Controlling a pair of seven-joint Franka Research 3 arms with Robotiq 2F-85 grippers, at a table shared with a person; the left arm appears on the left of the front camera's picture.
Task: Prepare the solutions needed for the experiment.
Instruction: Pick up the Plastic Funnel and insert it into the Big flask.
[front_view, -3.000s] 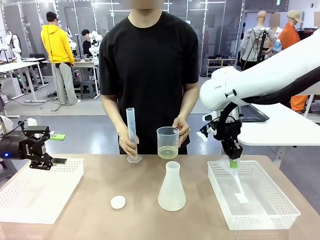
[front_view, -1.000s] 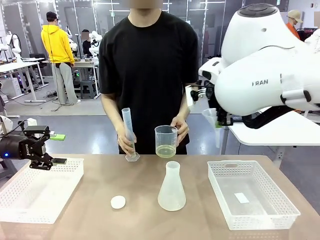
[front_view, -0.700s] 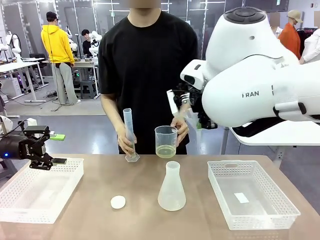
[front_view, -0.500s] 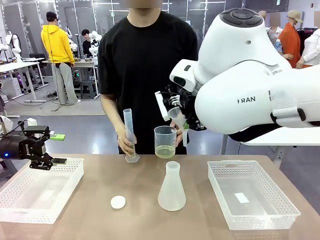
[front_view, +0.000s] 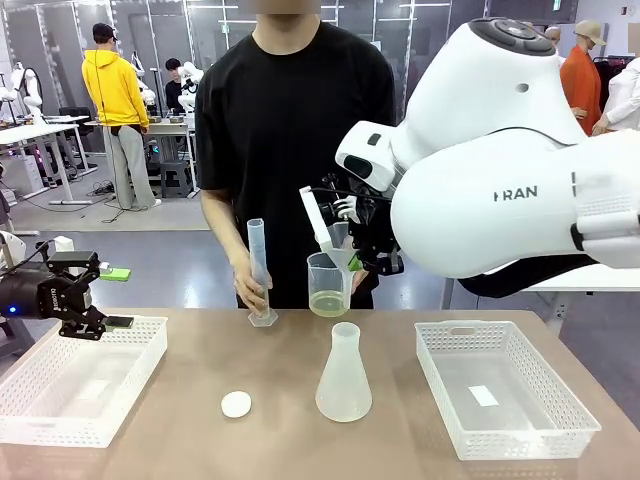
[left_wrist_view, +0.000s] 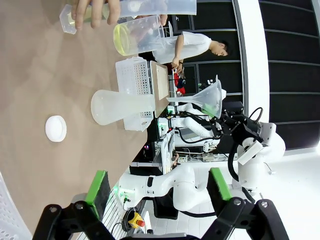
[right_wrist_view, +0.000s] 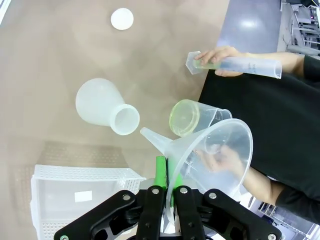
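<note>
The solutions (front_view: 328, 303) are a shallow layer of pale yellow liquid in a clear beaker (front_view: 330, 284) (right_wrist_view: 192, 117) that the person holds at the far table edge. The person's other hand holds a graduated cylinder (front_view: 259, 270) (right_wrist_view: 235, 63). A translucent conical flask (front_view: 344, 373) (right_wrist_view: 106, 106) stands mid-table. My right gripper (front_view: 358, 262) (right_wrist_view: 166, 180) is shut on the rim of a clear funnel (front_view: 335, 238) (right_wrist_view: 210, 150), held in the air above and behind the flask, close to the beaker. My left gripper (front_view: 117, 297) (left_wrist_view: 157, 187) hangs open and holds nothing over the left basket.
A white stopper disc (front_view: 236, 404) (right_wrist_view: 122, 18) lies left of the flask. One white mesh basket (front_view: 85, 380) sits at the left, another (front_view: 505, 390) at the right with a small paper slip in it. The person stands close behind the table.
My right arm has swung left from above the right basket, carrying the funnel to a spot over the flask and next to the beaker. The left arm has not moved.
</note>
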